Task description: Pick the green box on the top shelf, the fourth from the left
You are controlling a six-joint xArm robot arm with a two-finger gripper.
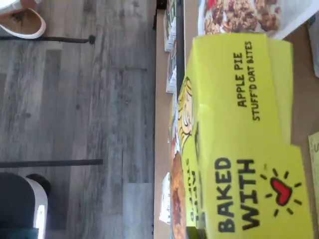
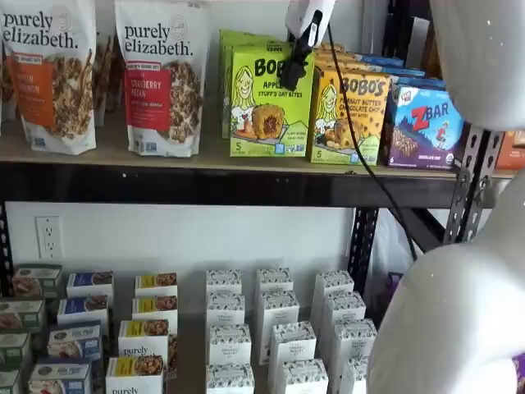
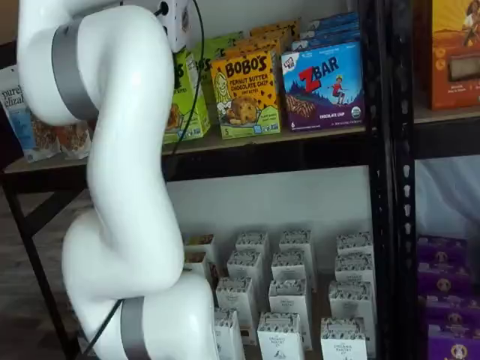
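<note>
The green box point(image 2: 261, 103), a lime Bobo's Apple Pie carton, stands upright at the front of the top shelf point(image 2: 221, 182). In both shelf views it sits left of the yellow-orange Bobo's box point(image 2: 349, 115). My gripper point(image 2: 294, 72) comes down from above, and its black fingers point(image 2: 299, 49) are shut on the box's upper right part. The wrist view shows the box's lid point(image 1: 244, 134) very close, reading "Apple Pie Stuff'd Oat Bites". In a shelf view the white arm point(image 3: 120, 150) hides most of the green box point(image 3: 189, 97).
Granola bags point(image 2: 160, 74) stand to the left and a blue ZBar box point(image 2: 426, 123) to the right. More green boxes point(image 2: 230, 45) stand behind. Small white boxes point(image 2: 275, 328) fill the lower shelf. A black cable point(image 2: 361, 139) hangs from the gripper. Black uprights point(image 3: 382, 180) frame the rack.
</note>
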